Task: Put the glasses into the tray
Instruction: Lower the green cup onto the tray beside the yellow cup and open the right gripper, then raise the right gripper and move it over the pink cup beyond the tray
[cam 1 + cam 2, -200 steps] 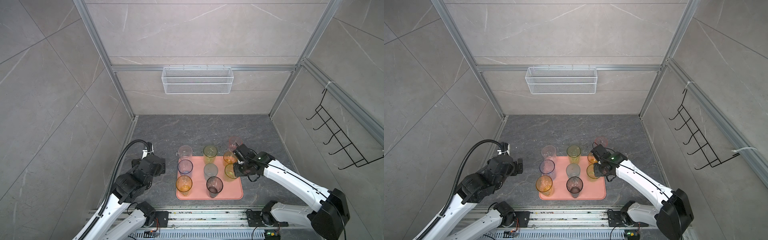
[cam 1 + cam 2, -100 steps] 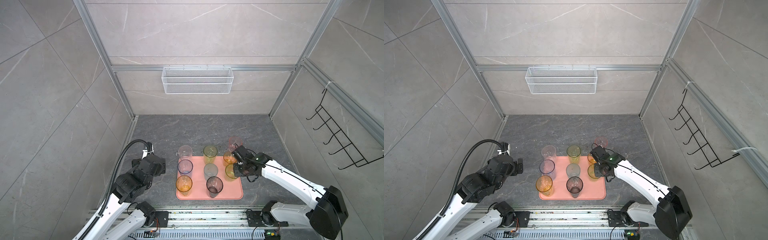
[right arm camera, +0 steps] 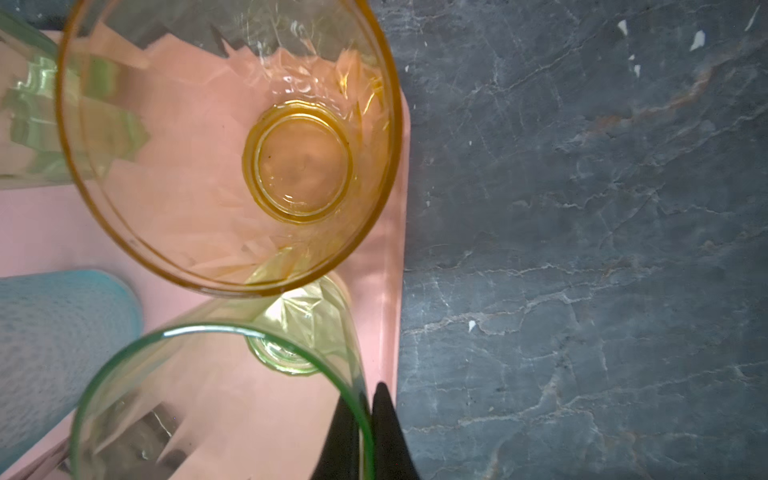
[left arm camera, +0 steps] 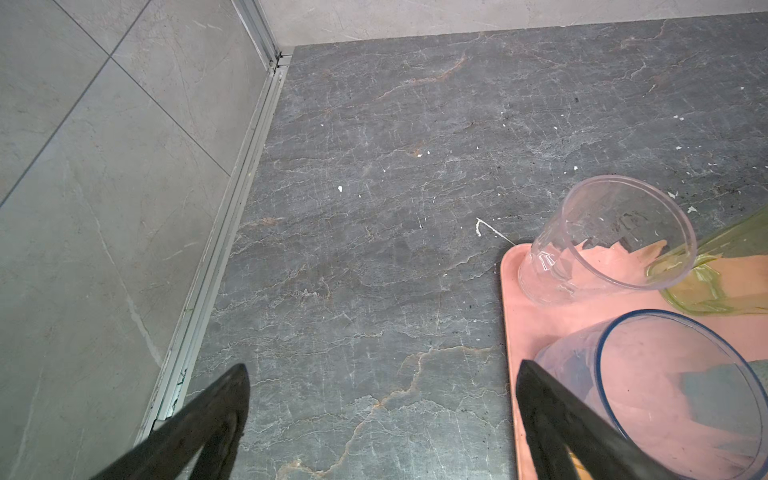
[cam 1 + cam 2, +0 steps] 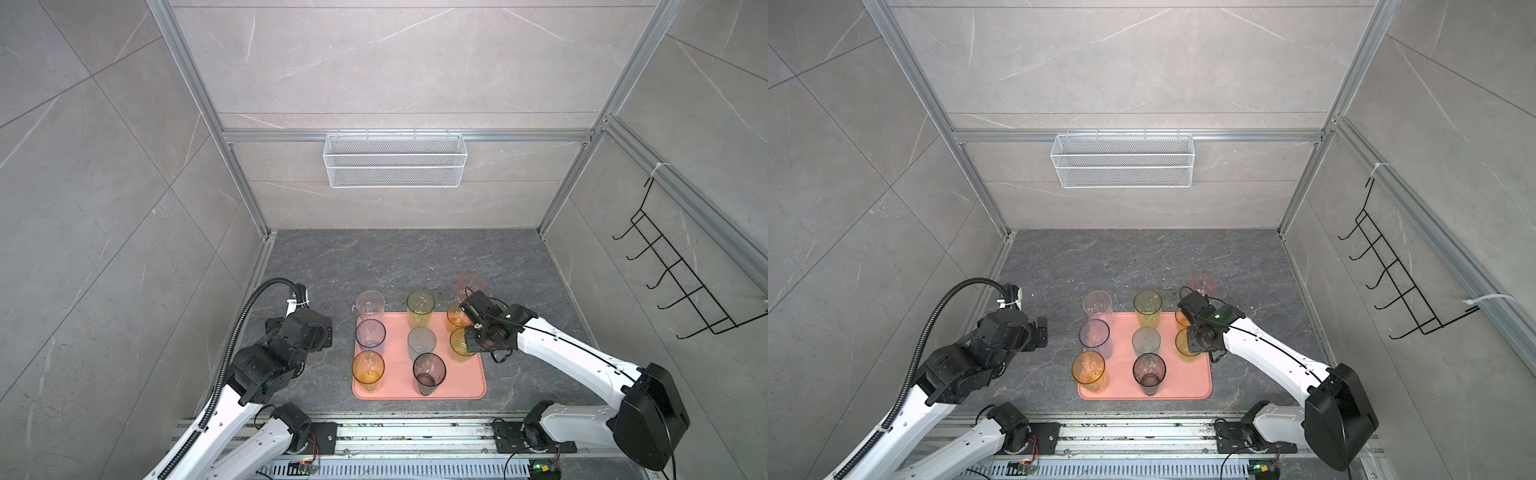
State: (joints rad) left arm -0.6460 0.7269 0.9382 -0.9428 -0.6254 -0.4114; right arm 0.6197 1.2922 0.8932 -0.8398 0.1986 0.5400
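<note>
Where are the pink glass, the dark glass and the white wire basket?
pink glass (image 5: 471, 284): in a top view, on its upper wall.
dark glass (image 5: 428, 373): in a top view, on its inner wall.
white wire basket (image 5: 395, 166): in a top view, on its front mesh.

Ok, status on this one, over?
Left pincer open, beside tray. Right pincer shut on green glass rim, glass upright inside tray. Pink glass outside, beyond far corner. Amber glass close alongside.
</note>
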